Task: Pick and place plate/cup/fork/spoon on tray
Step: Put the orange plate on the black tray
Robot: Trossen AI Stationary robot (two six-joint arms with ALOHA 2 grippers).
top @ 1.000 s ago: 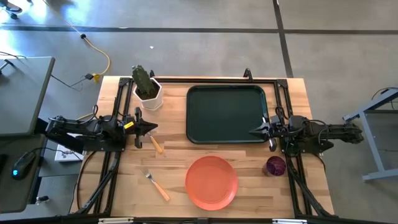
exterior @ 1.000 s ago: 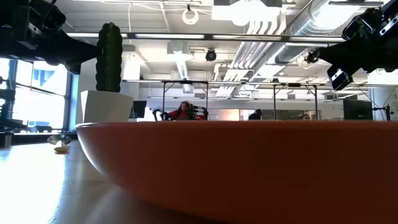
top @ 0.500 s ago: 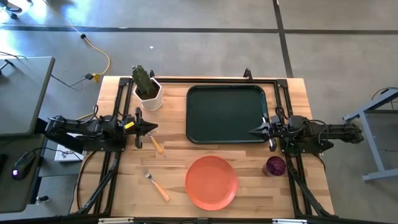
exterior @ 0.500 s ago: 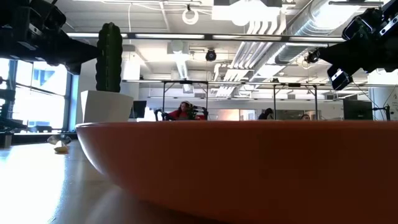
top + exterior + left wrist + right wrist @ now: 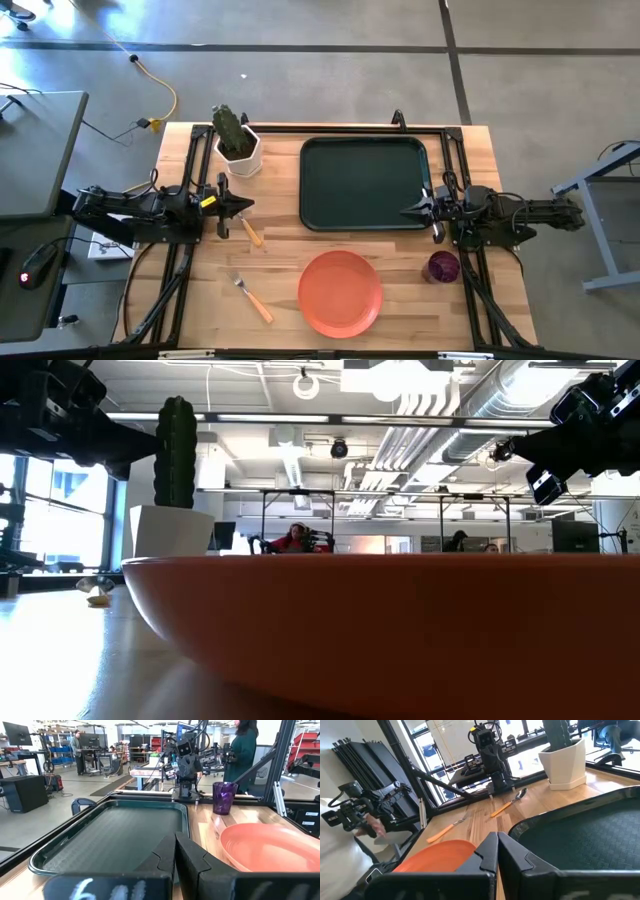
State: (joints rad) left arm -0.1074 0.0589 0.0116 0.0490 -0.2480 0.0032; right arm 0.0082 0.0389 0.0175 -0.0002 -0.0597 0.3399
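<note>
The dark green tray (image 5: 364, 182) lies at the table's far middle. The orange-red plate (image 5: 340, 292) lies flat near the front edge and fills the low view (image 5: 400, 630). The purple cup (image 5: 443, 267) stands upright at the right. The fork (image 5: 252, 298) lies front left, and the spoon (image 5: 250, 231) lies by my left gripper. My left gripper (image 5: 247, 206) is shut and empty, left of the tray. My right gripper (image 5: 408, 211) is shut and empty at the tray's right front corner.
A white pot with a green cactus (image 5: 236, 142) stands at the far left of the table. Black frame rails (image 5: 180, 250) run along both sides. Bare wood lies between the spoon, the fork and the plate.
</note>
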